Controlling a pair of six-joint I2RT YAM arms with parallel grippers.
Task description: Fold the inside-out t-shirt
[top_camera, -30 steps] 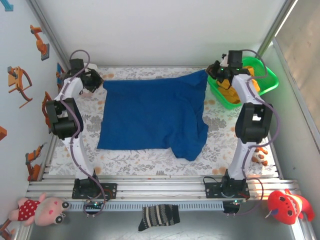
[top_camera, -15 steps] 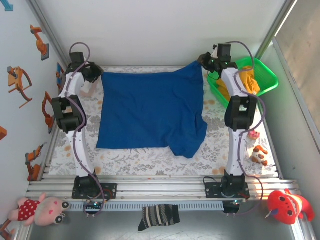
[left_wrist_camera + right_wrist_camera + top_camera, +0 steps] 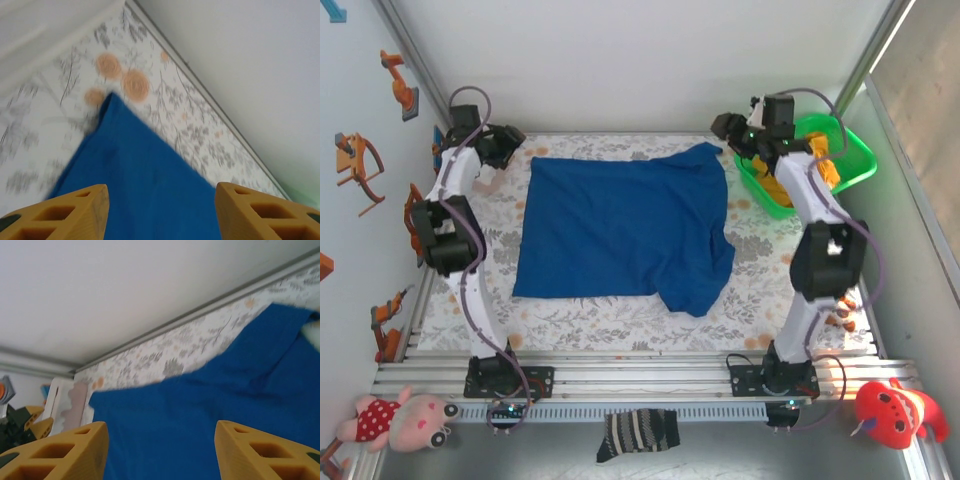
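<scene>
1. Nearest of all, in front of the table's metal rail, a striped sock (image 3: 637,435) lies flat. A pink plush toy (image 3: 405,418) sits at the left corner and a red plush toy (image 3: 898,408) at the right.
2. The table (image 3: 760,260) has a flowered cover. The inside-out t-shirt (image 3: 620,225) lies spread on its middle, between the two arms.
3. The shirt is royal blue and mostly flat. One lobe of cloth reaches toward the near right, and its far right corner rises to a point.
4. Beside the right arm, near the table's right edge, sits a small brown-and-orange thing (image 3: 840,320). It is partly hidden, so I cannot tell what it is.
5. The left hand (image 3: 508,150) is at the far left of the table, just beside the shirt's far left corner.
6. In the left wrist view its yellow fingers (image 3: 65,212) stand wide apart with nothing between them. The blue corner lies on the flowered cover beyond them.
7. The right hand (image 3: 728,128) is at the far right, just beside the shirt's pointed corner. From above I cannot tell whether it touches the cloth.
8. Its fingers (image 3: 260,450) are likewise wide and empty in the right wrist view, which looks across the shirt's far edge.
9. Farthest right, a green basket (image 3: 860,160) holds a yellow-orange garment (image 3: 827,165), partly behind the right arm.
</scene>
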